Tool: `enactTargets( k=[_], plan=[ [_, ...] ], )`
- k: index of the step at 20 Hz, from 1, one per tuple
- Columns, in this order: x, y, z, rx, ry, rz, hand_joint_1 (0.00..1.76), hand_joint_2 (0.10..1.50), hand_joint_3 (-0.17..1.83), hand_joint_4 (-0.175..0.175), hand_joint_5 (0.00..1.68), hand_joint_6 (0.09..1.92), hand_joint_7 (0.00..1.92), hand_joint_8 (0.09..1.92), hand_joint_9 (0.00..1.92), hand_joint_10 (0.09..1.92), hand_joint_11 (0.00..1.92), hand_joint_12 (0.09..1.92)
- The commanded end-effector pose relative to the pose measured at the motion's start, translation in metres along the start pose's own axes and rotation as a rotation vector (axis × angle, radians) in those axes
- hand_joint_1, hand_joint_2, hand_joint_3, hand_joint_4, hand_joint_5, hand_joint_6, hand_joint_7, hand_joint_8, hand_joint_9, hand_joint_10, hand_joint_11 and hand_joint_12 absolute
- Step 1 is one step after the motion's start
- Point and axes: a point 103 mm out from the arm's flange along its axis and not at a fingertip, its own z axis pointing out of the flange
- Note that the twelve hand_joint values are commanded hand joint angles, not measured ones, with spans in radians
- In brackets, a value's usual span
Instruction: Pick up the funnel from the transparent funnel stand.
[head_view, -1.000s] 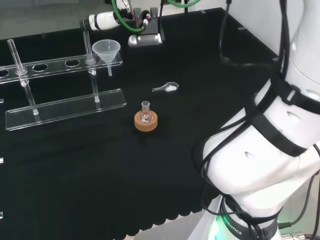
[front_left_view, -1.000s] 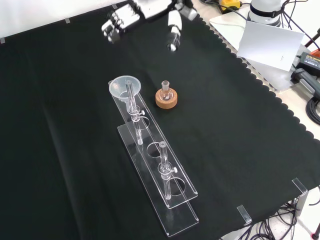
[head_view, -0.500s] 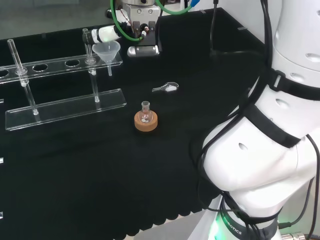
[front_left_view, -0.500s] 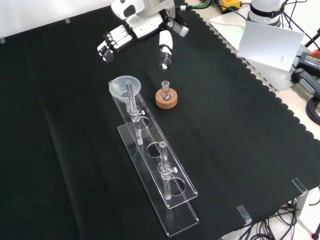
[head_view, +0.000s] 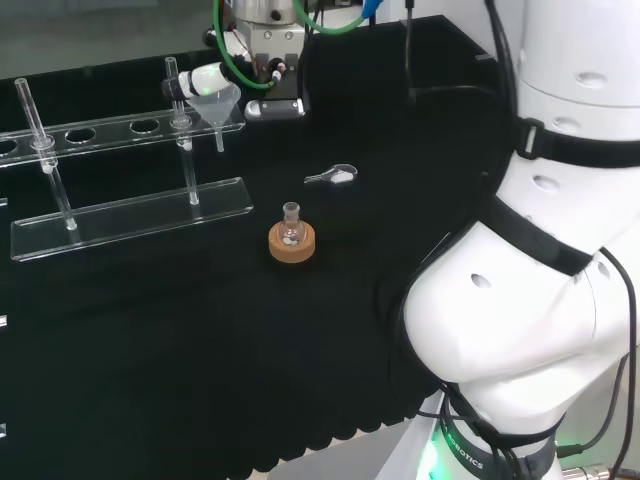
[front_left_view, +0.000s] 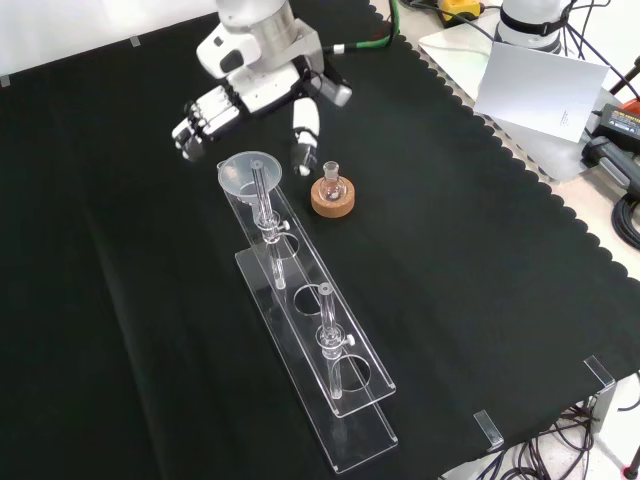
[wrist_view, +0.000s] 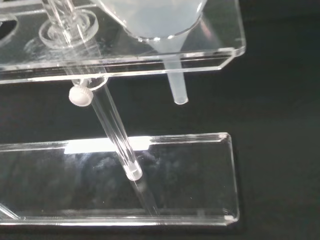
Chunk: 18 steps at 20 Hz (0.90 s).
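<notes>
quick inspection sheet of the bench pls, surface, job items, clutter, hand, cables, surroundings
surface: black cloth, flat, scalloped edge.
job's things: funnel seated in the end hole of the transparent funnel stand; other holes empty.
clutter: small flask on cork ring; small spoon beside it.
robot hand: robot hand hovers by the funnel, fingers relaxed, holding nothing.
cables: green hoses at the wrist; black cables along the arm.
surroundings: white sheet and gear off the cloth.

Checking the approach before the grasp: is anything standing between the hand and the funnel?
Nothing visible does. The hand hangs open just beyond the funnel, which sits in the end hole of the stand. The small flask on its cork ring stands off to the side.
</notes>
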Motion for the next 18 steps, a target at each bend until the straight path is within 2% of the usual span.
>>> enactTargets(
  k=[1, 5, 10, 14, 15, 18],
  plan=[
    [0.0092, 0.0294, 0.0156, 0.022, -0.018, -0.036, 0.24, 0.59, 0.04, 0.043, 0.00, 0.09, 0.00, 0.09, 0.00, 0.09, 0.00, 0.76],
    [0.0058, 0.0322, 0.0209, 0.020, -0.032, -0.037, 0.26, 0.60, 0.04, 0.039, 0.00, 0.09, 0.00, 0.09, 0.00, 0.09, 0.00, 0.76],
    [0.0017, 0.0273, 0.0240, 0.023, -0.049, -0.042, 0.32, 0.63, 0.03, 0.019, 0.00, 0.09, 0.00, 0.09, 0.00, 0.09, 0.00, 0.88],
    [0.0010, 0.0285, 0.0226, 0.036, -0.075, -0.043, 0.35, 0.65, 0.02, 0.009, 0.00, 0.09, 0.06, 0.09, 0.10, 0.09, 0.00, 1.01],
    [0.0009, 0.0297, 0.0227, 0.050, -0.080, -0.041, 0.36, 0.65, 0.02, 0.006, 0.00, 0.09, 0.08, 0.09, 0.10, 0.13, 0.00, 1.05],
    [0.0006, 0.0316, 0.0227, 0.065, -0.090, -0.039, 0.38, 0.67, 0.01, 0.002, 0.00, 0.09, 0.10, 0.13, 0.02, 0.42, 0.00, 1.10]
  ],
)
